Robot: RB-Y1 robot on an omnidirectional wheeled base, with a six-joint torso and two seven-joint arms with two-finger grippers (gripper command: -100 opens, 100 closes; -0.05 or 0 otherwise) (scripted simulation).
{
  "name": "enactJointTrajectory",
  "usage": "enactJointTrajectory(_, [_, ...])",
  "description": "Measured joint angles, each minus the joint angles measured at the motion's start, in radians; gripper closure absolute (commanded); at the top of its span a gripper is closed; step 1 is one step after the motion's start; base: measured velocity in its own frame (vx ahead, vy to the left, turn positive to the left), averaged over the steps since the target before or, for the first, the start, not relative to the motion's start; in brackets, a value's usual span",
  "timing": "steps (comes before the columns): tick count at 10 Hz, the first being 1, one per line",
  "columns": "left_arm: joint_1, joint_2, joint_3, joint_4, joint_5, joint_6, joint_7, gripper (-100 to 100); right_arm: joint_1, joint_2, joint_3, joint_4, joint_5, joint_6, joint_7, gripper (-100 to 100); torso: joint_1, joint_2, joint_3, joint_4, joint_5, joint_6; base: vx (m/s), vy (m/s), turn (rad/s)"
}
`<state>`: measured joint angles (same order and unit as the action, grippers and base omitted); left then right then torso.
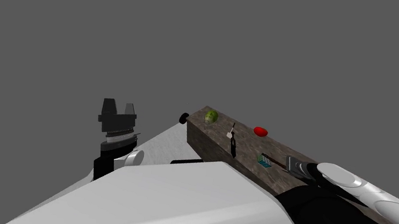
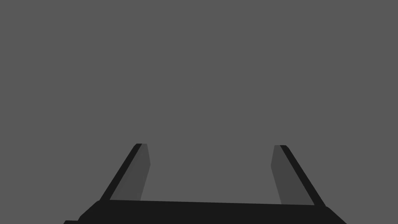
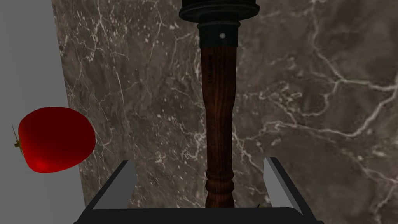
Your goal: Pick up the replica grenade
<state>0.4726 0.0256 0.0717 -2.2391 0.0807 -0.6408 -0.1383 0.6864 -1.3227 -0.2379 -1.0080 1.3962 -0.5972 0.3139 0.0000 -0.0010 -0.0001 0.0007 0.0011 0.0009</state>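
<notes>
Replica grenade (image 3: 220, 116) bears small, illegible lettering on handle.

Bare marble table (image 3: 311, 116) flanks the stick grenade (image 3: 219, 116) between the right claw's (image 3: 198, 160) spread fingers (image 3: 116, 186); a tomato (image 3: 56, 139) sits well aside.

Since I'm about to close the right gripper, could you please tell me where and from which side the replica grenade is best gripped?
Grip the wooden handle of the replica grenade, not its wider dark head. It lies flat on the marble counter, lengthwise between the right gripper's open fingers, so coming from above and closing across it looks best.
</notes>
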Motion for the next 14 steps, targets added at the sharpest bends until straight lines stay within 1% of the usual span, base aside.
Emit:
enactJointTrajectory(1, [0.0, 0.0, 0.0, 0.0, 0.0, 0.0, 0.0, 0, 0.011, 0.005, 0.004, -0.011, -0.004, -0.013, -0.01, -100, -0.001, -0.001, -0.001, 0.0, 0.0, 0.0, 0.014, -0.033, 0.015])
enactJointTrajectory(2, [0.0, 0.0, 0.0, 0.0, 0.0, 0.0, 0.0, 0, 0.012, 0.005, 0.004, -0.013, -0.004, -0.016, -0.011, 0, 0.001, -0.001, -0.001, 0.0, 0.0, 0.0, 0.002, -0.006, -0.001])
enactJointTrajectory(3, [0.0, 0.0, 0.0, 0.0, 0.0, 0.0, 0.0, 0, 0.011, 0.005, 0.004, -0.013, -0.004, -0.016, -0.011, -100, 0.003, -0.001, 0.0, 0.0, 0.001, 0.0, 0.024, -0.048, 0.073])
enactJointTrajectory(4, [0.0, 0.0, 0.0, 0.0, 0.0, 0.0, 0.0, 0, -0.002, 0.023, 0.023, -0.005, 0.0, -0.003, -0.009, -100, 0.001, -0.002, -0.001, 0.0, 0.0, 0.0, 0.041, -0.08, 0.102])
enactJointTrajectory(5, [0.0, 0.0, 0.0, 0.0, 0.0, 0.0, 0.0, 0, 0.012, 0.038, 0.028, -0.014, 0.0, 0.016, -0.008, -100, -0.001, -0.003, -0.001, -0.001, 0.0, 0.0, -0.003, -0.017, 0.031])
enactJointTrajectory(6, [0.0, 0.0, 0.0, 0.0, 0.0, 0.0, 0.0, 0, 0.014, 0.039, 0.028, -0.016, -0.001, 0.021, -0.009, 100, 0.002, -0.001, -0.001, 0.0, 0.0, 0.0, 0.0, 0.0, 0.0])
enactJointTrajectory(10, [0.0, 0.0, 0.0, 0.0, 0.0, 0.0, 0.0, 0, 0.014, 0.039, 0.028, -0.016, 0.0, 0.02, -0.008, 100, 0.004, 0.0, 0.0, 0.0, 0.001, 0.001, 0.0, -0.001, 0.003])
enactJointTrajectory(11, [0.0, 0.0, 0.0, 0.0, 0.0, 0.0, 0.0, 0, 0.014, 0.039, 0.029, -0.016, 0.0, 0.02, -0.008, 0, 0.004, 0.0, 0.0, 0.0, 0.001, 0.001, 0.0, 0.0, 0.0])
enactJointTrajectory(12, [0.0, 0.0, 0.0, 0.0, 0.0, 0.0, 0.0, 0, 0.014, 0.039, 0.029, -0.016, 0.0, 0.02, -0.008, 100, 0.004, 0.0, 0.0, 0.0, 0.002, 0.001, -0.013, 0.042, -0.11])
enactJointTrajectory(13, [0.0, 0.0, 0.0, 0.0, 0.0, 0.0, 0.0, 0, 0.017, 0.028, 0.015, -0.016, -0.004, 0.008, -0.005, 100, 0.007, 0.001, 0.001, 0.0, 0.003, 0.002, -0.008, 0.026, -0.039])
enactJointTrajectory(14, [0.0, 0.0, 0.0, 0.0, 0.0, 0.0, 0.0, 0, 0.018, 0.027, 0.012, -0.016, -0.004, 0.005, -0.003, 0, 0.007, 0.001, 0.001, 0.0, 0.003, 0.001, 0.0, 0.0, 0.0])
